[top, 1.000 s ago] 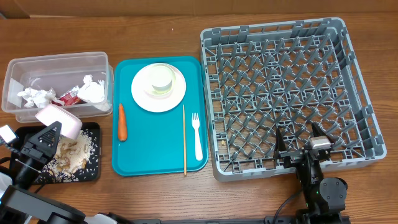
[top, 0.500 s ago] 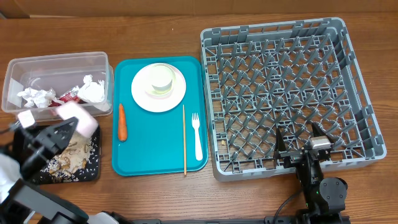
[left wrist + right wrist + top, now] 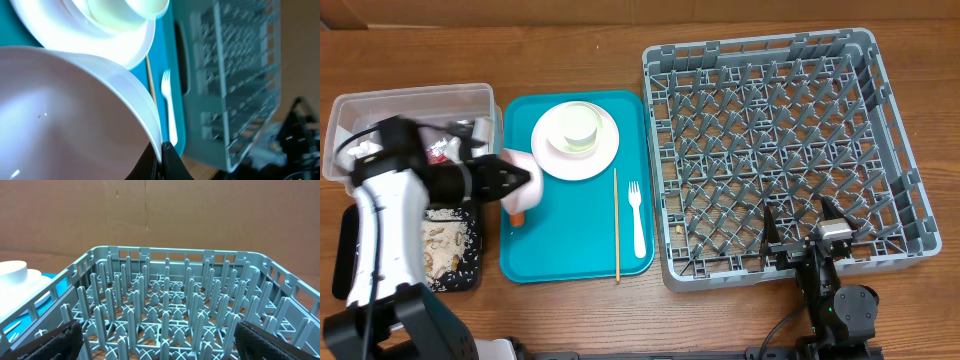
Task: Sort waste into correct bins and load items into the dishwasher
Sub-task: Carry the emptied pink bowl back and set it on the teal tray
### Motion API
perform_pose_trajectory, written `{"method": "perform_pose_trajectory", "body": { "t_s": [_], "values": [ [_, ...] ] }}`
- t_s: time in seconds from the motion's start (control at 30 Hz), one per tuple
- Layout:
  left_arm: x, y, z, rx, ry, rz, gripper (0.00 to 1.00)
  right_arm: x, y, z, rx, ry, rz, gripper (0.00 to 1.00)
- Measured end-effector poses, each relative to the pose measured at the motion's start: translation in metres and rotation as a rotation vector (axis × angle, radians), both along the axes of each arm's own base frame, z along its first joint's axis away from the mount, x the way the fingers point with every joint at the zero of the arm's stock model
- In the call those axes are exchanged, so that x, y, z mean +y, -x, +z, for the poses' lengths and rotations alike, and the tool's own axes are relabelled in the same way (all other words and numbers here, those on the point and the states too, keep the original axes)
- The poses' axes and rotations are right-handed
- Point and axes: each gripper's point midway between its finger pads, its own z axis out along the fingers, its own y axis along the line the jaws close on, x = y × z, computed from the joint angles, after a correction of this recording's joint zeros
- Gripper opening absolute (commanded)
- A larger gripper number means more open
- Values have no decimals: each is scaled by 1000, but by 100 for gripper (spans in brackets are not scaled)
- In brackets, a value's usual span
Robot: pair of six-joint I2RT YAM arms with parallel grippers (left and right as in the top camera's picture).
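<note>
Rack (image 3: 790, 140): ahead of my right pincer (image 3: 800, 215), which gapes wide on nothing; no dish loaded yet.
Tub (image 3: 410, 100): left of my left pincer (image 3: 523, 178); napkins (image 3: 468, 128) in.
Black tray (image 3: 462, 275): behind and beside it; scraps (image 3: 445, 240) in.
Plate (image 3: 550, 155): just ahead, cup (image 3: 580, 128) on it; both to load.
Bowl (image 3: 65, 115): rim clenched in left pincer, over the teal tray (image 3: 570, 245); rack-bound, I judge.
Fork (image 3: 638, 215): ahead; to load.
Carrot (image 3: 518, 216): under the bowl; unsorted.

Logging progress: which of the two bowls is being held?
The pink bowl pinched by the left fingers over the teal tray's left edge; the other bowl sits on the plate.
</note>
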Motion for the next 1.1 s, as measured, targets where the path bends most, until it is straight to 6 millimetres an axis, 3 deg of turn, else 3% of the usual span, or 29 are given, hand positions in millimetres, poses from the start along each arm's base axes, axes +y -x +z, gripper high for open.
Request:
{"method": "perform_pose_trajectory", "body": {
  "t_s": [0.3, 0.57, 0.73, 1.1],
  "values": [
    [-66, 21, -35, 168, -286, -155, 5, 0, 0, 0, 0, 0, 0, 100],
    [-111, 39, -50, 177, -514, -224, 10, 0, 0, 0, 0, 0, 0, 100],
    [-120, 49, -55, 181, -619, -218, 10, 0, 0, 0, 0, 0, 0, 100],
    [-110, 51, -63, 188, -725, -163, 10, 0, 0, 0, 0, 0, 0, 100]
  ]
}}
